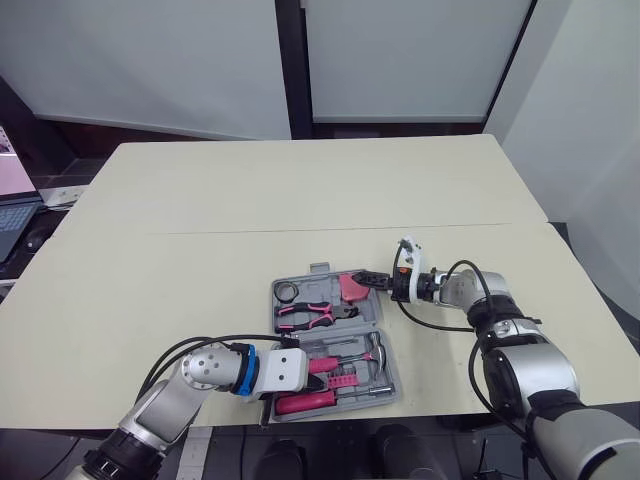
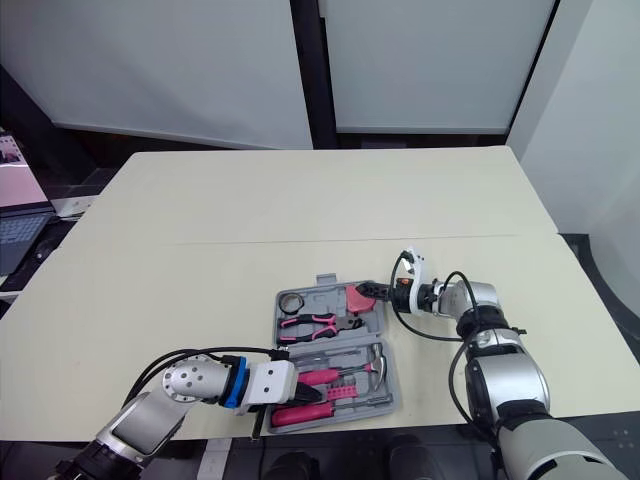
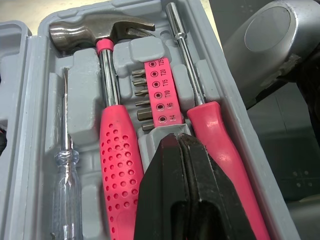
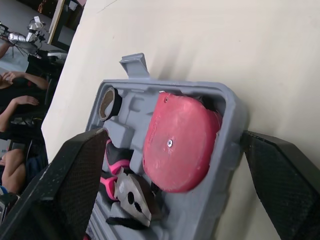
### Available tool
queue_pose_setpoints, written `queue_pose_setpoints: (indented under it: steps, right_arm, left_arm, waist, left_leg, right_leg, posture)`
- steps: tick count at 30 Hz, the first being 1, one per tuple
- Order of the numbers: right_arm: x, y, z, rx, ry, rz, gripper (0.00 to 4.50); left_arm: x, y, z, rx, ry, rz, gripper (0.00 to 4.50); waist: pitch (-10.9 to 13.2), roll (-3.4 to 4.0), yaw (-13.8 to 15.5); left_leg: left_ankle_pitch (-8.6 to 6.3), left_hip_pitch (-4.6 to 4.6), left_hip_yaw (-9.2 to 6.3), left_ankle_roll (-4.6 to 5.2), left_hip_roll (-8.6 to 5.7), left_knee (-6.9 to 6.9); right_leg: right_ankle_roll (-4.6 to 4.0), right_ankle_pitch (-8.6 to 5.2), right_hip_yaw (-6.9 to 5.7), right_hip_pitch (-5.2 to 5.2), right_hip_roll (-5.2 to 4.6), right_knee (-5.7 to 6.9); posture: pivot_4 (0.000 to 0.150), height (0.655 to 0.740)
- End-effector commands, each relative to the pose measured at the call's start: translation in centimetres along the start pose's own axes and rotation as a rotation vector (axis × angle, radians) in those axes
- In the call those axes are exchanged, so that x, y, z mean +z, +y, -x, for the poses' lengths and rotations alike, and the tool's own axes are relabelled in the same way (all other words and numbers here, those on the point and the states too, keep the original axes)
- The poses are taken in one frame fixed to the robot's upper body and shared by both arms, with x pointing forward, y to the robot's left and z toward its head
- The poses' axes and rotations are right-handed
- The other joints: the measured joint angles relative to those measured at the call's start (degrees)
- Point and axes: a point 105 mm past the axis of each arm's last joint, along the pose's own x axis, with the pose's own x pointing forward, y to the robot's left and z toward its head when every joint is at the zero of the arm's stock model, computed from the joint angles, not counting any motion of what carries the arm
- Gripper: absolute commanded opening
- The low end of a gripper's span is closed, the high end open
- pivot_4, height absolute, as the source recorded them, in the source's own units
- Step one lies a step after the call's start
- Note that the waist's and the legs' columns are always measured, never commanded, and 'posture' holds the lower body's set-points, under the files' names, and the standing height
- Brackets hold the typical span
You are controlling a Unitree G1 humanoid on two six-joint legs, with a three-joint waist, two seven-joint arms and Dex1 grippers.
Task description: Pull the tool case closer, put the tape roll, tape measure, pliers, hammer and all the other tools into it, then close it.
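Left end effector (image 3: 177,145): two black fingers pressed together, gripping nothing, poised at the near half of the open tool case (image 4: 226,155). Whether the tips rest on the tray cannot be told. Just ahead of the tips sits a pink strip of screwdriver bits (image 3: 157,92). Beside it on one side lies the hammer (image 3: 112,145), its pink handle toward the end effector and its steel head at the tray's far end. A clear-handled screwdriver (image 3: 65,175) lies just past the hammer. On the strip's other side a pink-handled screwdriver (image 3: 220,150) runs along the case wall.

Right end effector (image 1: 372,279): fingers spread wide apart, one on each side of the case's far right corner. Contact with the grey wall cannot be made out. Between the fingers the red tape measure (image 4: 175,145) sits in its pocket. Farther along the same half lie the pliers (image 4: 132,197), with pink grips and closed jaws, and beyond them the dark tape roll (image 4: 107,102) set in a round recess.

The case lies opened flat near the robot's edge of the pale desk (image 1: 300,190). Past the desk's far edge from the right end effector, a seated person's arms (image 4: 15,80) show.
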Motion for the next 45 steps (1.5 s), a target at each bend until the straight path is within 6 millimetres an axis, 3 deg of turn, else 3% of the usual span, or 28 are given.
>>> queue_pose_setpoints:
  steps: [1,9,19,25,30,33,36,41,45]
  right_arm:
    - [0.3,1.1,-1.1,0.049,-0.023,-0.065,4.49]
    - [2.8,4.3,-0.2,0.251,-0.065,-0.103,4.49]
    - [3.5,5.8,1.9,0.325,-0.049,-0.037,4.49]
    - [4.2,6.7,3.9,0.344,-0.06,-0.013,4.49]
    - [3.6,7.9,4.7,0.381,-0.03,0.003,4.49]
    - [3.2,8.6,5.1,0.401,-0.017,0.015,4.49]
    - [2.9,9.8,6.2,0.429,0.004,0.038,4.49]
    - [1.2,11.5,7.8,0.463,0.079,0.098,4.49]
    - [-0.8,12.8,9.6,0.503,0.163,0.118,4.49]
  left_arm:
    - [-2.0,-2.1,-0.7,-0.075,0.08,0.064,0.0]
    - [-2.0,-2.0,-0.5,-0.056,0.084,0.066,0.0]
    - [-1.8,-1.5,-0.3,-0.01,0.072,0.047,0.0]
    - [1.3,-0.3,1.1,0.064,-0.075,0.005,0.0]
    - [3.8,0.4,3.7,0.122,-0.155,-0.036,0.0]
    - [4.0,0.0,5.7,0.124,-0.146,-0.031,0.0]
    - [2.8,-0.7,8.6,0.132,-0.068,0.005,0.0]
    - [0.3,-2.8,11.8,0.07,0.086,0.092,0.0]
    - [-1.8,-2.0,13.6,0.134,0.171,0.138,0.0]
  waist:
    - [0.0,0.0,0.0]
    - [0.1,0.11,0.0]
    - [0.1,0.15,0.2]
    - [0.2,0.19,0.2]
    - [0.3,0.18,0.2]
    - [0.4,0.21,0.1]
    - [0.5,0.2,0.0]
    - [0.6,0.24,0.2]
    - [0.7,0.3,0.7]
  left_leg:
    - [0.0,0.0,0.01,0.0,0.0,-0.01]
    - [0.0,-0.3,0.04,0.0,-0.01,-0.04]
    - [0.0,-0.57,-0.05,0.0,-0.02,-0.02]
    - [0.0,-0.68,-0.13,0.0,-0.01,-0.02]
    - [0.0,-0.77,-0.2,0.0,-0.01,-0.02]
    - [0.0,-0.78,-0.19,0.0,-0.01,-0.03]
    - [0.0,-0.79,-0.13,0.0,-0.01,-0.05]
    - [0.0,-1.02,-0.1,0.0,-0.03,-0.03]
    - [0.0,-1.19,-0.15,0.0,-0.05,-0.03]
  right_leg:
    - [0.0,0.0,0.0,-0.01,0.0,0.0]
    - [0.0,0.0,0.02,-0.32,-0.17,-0.01]
    - [0.0,0.0,-0.06,-0.51,-0.33,-0.02]
    - [0.0,0.0,-0.06,-0.55,-0.4,-0.03]
    - [0.0,0.0,-0.06,-0.61,-0.39,-0.04]
    - [0.0,0.0,-0.06,-0.65,-0.38,-0.04]
    - [-0.02,-0.01,-0.07,-0.73,-0.34,-0.04]
    - [-0.01,-0.02,-0.15,-0.92,-0.35,-0.08]
    - [-0.01,-0.03,-0.24,-1.02,-0.34,-0.16]
  posture:
    - [0.15,0.74]
    - [0.15,0.74]
    - [0.15,0.74]
    - [0.15,0.74]
    - [0.15,0.74]
    - [0.15,0.74]
    - [0.15,0.74]
    - [0.15,0.74]
    - [0.15,0.74]
